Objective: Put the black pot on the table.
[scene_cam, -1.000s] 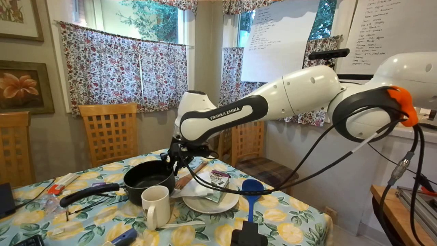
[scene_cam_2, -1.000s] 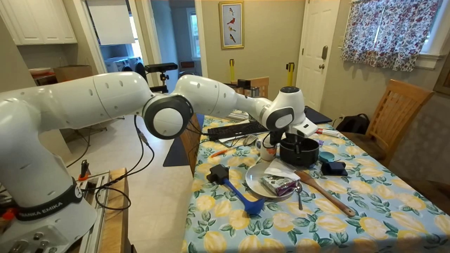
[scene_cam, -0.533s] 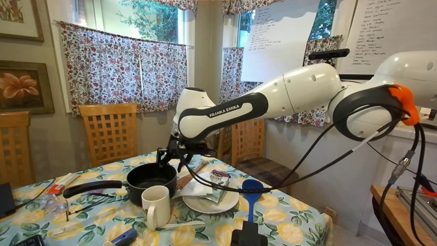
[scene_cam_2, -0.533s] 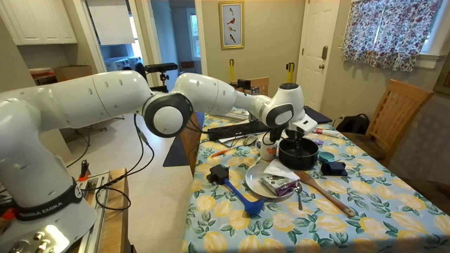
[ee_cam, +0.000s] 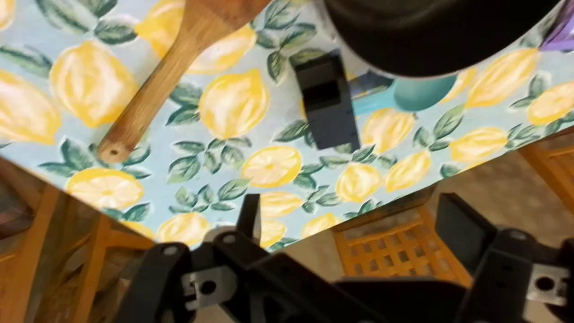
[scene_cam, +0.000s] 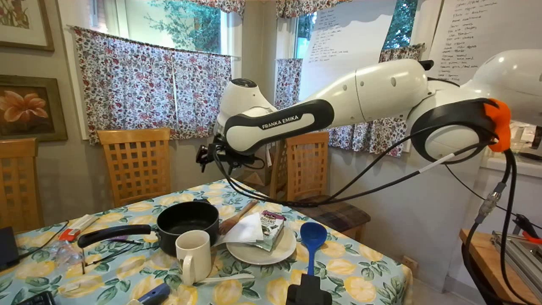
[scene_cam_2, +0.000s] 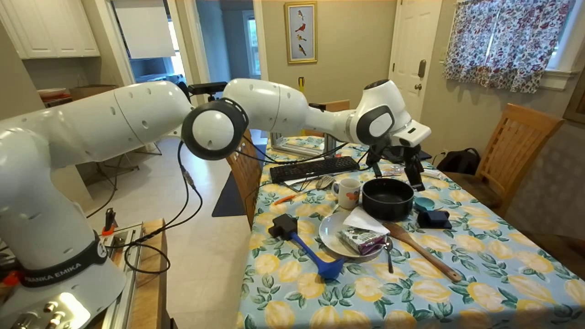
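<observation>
Black pot (scene_cam: 186, 220): in an exterior view, upright on the table (scene_cam: 360, 271) — likely stiff metal, moderately heavy, not fragile.
Long handle (scene_cam: 115, 233): sticks straight out; probably smooth and slick, so gripping near its root should twist less than at the tip.
White mug (scene_cam: 193, 254): covers part of the pot's lower side.
Hand (scene_cam_2: 397, 182): in an exterior view, above and apart from the pot, spread wide, holding nothing.
Pot wall (scene_cam_2: 388, 212): bare along its top edge — a pinch straddling it from above would suit, though the handle's weight may tip it.
Handle, same view: out of sight, presumably behind the pot.
Fingers (ee_cam: 464, 229): in the wrist view, well apart, nothing between.
Pot, wrist view: cut off at the top, inside too dark to read, handle unseen.
Teal cup (ee_cam: 421, 95): partly covered by the pot; touching or apart, I cannot tell.
</observation>
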